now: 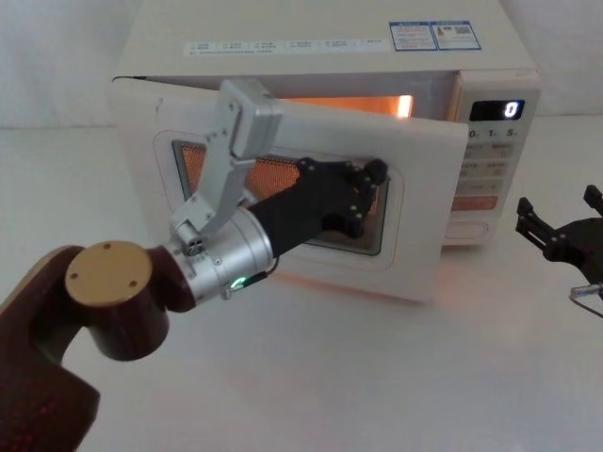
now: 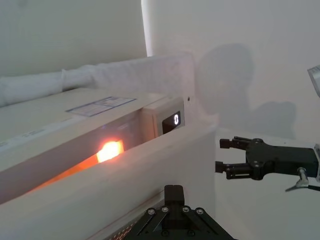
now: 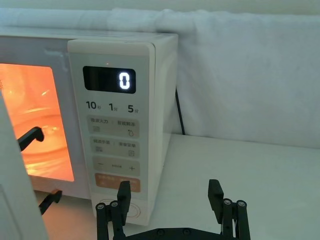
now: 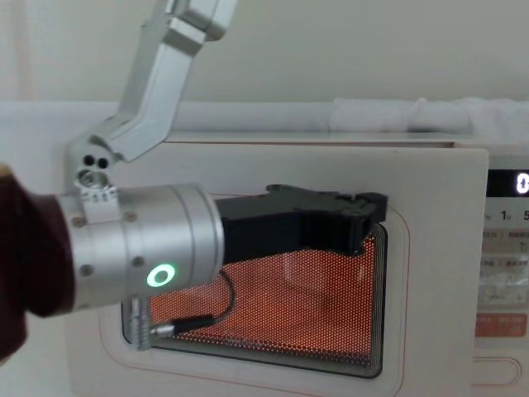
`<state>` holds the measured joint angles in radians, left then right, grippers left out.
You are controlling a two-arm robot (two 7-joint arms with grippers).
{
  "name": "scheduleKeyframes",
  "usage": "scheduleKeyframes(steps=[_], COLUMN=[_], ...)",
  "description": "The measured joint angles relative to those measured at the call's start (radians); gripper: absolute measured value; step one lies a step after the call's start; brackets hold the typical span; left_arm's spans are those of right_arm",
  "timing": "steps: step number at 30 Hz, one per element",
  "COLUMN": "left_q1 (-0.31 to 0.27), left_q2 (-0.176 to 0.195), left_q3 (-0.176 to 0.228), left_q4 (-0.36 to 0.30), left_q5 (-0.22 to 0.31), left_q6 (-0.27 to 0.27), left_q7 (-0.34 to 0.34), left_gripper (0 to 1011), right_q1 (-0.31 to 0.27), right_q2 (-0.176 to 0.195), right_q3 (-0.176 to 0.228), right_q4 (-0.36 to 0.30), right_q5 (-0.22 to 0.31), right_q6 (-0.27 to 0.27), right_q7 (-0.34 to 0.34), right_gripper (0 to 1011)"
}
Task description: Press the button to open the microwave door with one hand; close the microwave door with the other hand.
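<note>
On ajar microwave door, left hand, right hand aside

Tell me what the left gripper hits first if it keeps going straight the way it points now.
The microwave door. The left gripper points at the door's glowing window and looks to be at or almost on it, though actual contact can't be confirmed. The door stands ajar, the lit cavity showing behind it.

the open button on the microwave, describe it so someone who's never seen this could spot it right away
Find the cream microwave and go to the narrow control panel right of its door, under the digital display. The button is the wide pill-shaped cream key at the very bottom, directly below the orange-red rectangular key and larger than the small grey keys above.
</note>
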<state>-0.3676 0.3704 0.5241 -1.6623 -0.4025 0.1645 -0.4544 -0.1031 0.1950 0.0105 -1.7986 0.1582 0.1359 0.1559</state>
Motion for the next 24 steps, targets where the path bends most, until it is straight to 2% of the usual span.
scheduleKeyframes(steps=[14,24], left_q1=[-0.083,-0.114], left_q2=[-0.061,-0.095], left_q3=[0.035,0.048], left_q4=[0.06,0.088], left_q5=[0.036,0.056], left_q6=[0.026,0.052], left_q7=[0.034,0.052], left_gripper=[0,0], right_q1=[0.0,0.0], right_q2=[0.0,0.0], right_q3=[0.0,0.0], right_q4=[0.0,0.0], right_q5=[0.0,0.0], right_q6=[0.0,0.0], right_q7=[0.0,0.0], right_gripper=[1002,1003])
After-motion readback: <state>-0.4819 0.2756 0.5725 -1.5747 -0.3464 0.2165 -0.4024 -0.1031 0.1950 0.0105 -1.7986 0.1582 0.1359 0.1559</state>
